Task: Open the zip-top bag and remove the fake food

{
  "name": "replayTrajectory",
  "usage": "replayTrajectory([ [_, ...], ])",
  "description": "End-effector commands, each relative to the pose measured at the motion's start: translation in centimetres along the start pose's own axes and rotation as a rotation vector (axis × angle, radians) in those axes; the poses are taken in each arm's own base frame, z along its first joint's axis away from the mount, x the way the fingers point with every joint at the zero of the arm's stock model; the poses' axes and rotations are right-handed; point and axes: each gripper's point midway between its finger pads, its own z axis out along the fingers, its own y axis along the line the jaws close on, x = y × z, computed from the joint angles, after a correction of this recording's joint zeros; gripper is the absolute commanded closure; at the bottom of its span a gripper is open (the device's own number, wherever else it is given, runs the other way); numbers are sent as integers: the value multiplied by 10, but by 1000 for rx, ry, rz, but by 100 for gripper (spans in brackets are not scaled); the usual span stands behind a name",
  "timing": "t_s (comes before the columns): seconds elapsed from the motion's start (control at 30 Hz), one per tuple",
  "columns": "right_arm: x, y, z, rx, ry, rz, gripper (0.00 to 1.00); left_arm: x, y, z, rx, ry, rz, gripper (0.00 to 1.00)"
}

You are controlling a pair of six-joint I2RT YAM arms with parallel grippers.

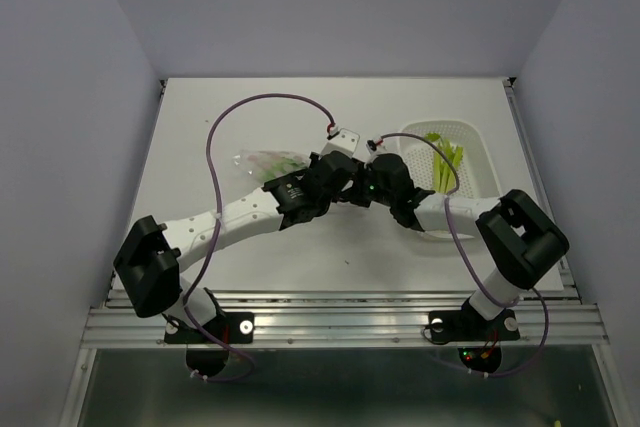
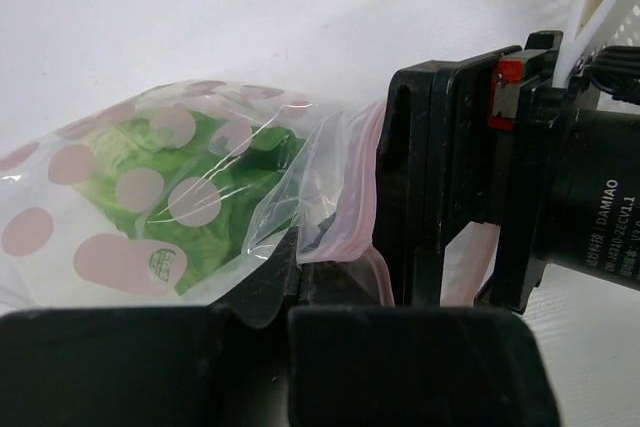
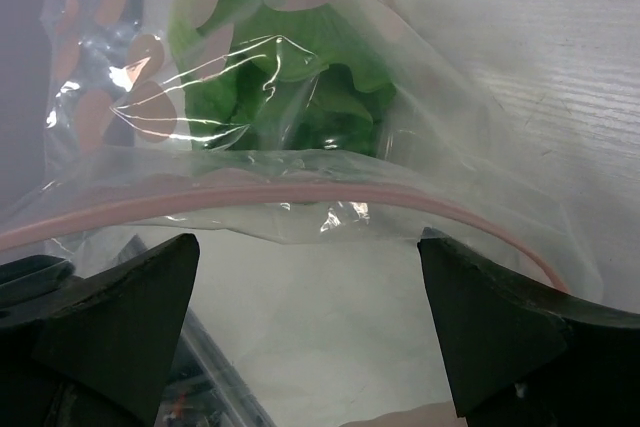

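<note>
**Zip-top bag [image 2: 300, 162] pinched by left, right jaws wide at its mouth**

Left gripper [image 2: 290, 309] was clamped shut, with bag film caught in the seam between its fingers near the zip end. Right gripper [image 3: 307, 243] was spread wide and held nothing. The pink zip strip [image 3: 300, 192] arced across just ahead of its fingertips. The mouth looked parted; couldn't tell how far. Beyond both sets of jaws, a green leafy piece [image 3: 290, 77] sat inside the bag behind the pink dots. The bag lay on the white table [image 1: 300, 247], ahead of the left jaws. Behind the right jaws, away from the bag, a white perforated tray [image 1: 480, 142] held yellow-green stalks [image 1: 446, 159].
</note>
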Motion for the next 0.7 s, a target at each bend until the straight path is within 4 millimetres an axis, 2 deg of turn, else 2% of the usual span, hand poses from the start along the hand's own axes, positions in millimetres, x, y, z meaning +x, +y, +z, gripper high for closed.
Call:
replayTrajectory([
  [0.0,-4,24,5,-102,-33,-27,3,-28,-2,-5,-1,-79,-43,100],
  [0.17,-5,6,9,-35,-66,5,3,-30,-7,-8,33,-88,-57,100],
  [0.3,-8,5,11,-23,-80,23,4,-29,-5,-10,35,-92,-60,100],
  [0.37,-3,4,11,-18,-73,20,9,-30,-4,-10,27,-93,-67,100],
  [0.4,-2,1,9,-5,-75,19,19,-28,-3,-9,16,-84,-71,100],
  [0.47,-2,-3,7,14,-80,13,28,-31,-3,-9,13,-82,-81,100],
  [0.5,-1,-2,5,25,-86,6,39,-30,-5,-8,15,-77,-84,100],
  [0.6,1,-2,1,55,-97,-30,44,-32,-6,-7,12,-70,-91,100],
  [0.67,3,-2,-1,72,-96,-59,44,-33,-7,-7,8,-67,-101,100],
])
